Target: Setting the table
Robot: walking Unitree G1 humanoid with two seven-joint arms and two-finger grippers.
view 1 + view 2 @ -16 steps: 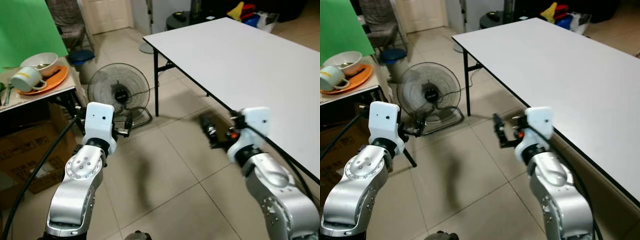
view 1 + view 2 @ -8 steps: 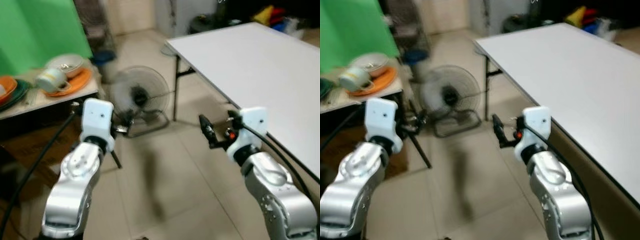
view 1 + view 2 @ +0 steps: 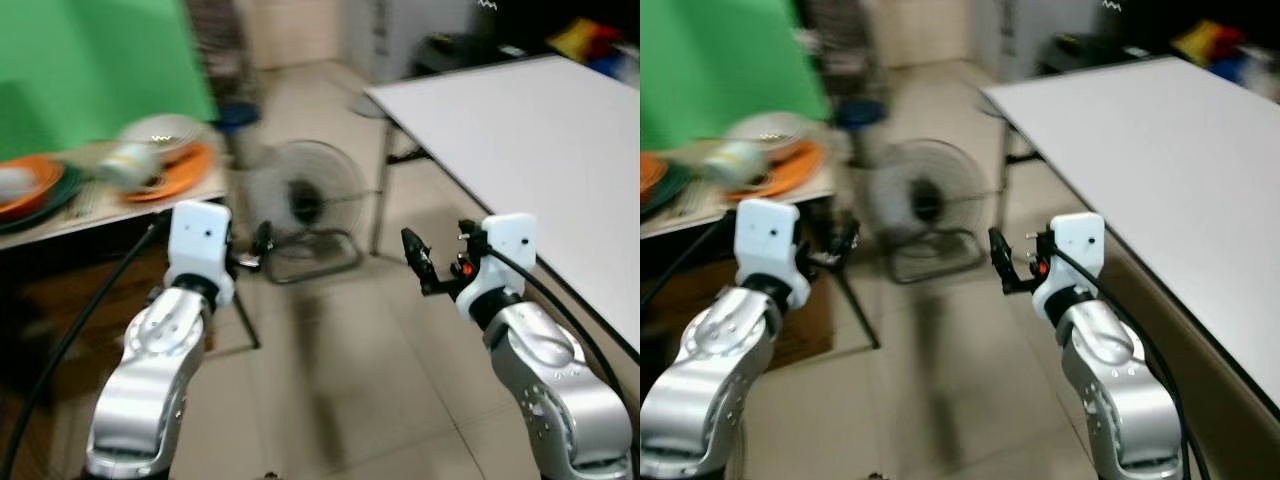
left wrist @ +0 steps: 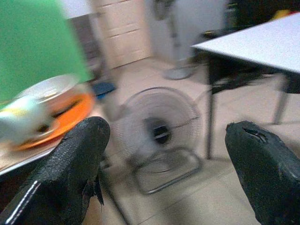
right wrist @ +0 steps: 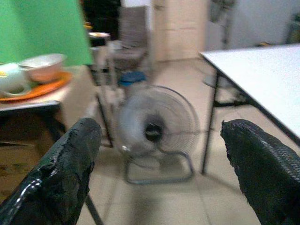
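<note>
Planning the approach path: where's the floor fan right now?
The fan stands on the tiled floor ahead of the robot, between the side table with dishes on its left and the white table on its right.

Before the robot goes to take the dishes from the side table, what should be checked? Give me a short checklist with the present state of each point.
1. Left gripper open and empty: ok.
2. Right gripper open and empty: ok.
3. Dishes on the side table, orange plate, bowl, cup: ok, but blurred.
4. Exact cup position for a grasp: cannot tell, picture blurred.
5. Floor fan stands between the tables, near the path: not ok.
6. White table has bare surface for setting: ok.
</note>
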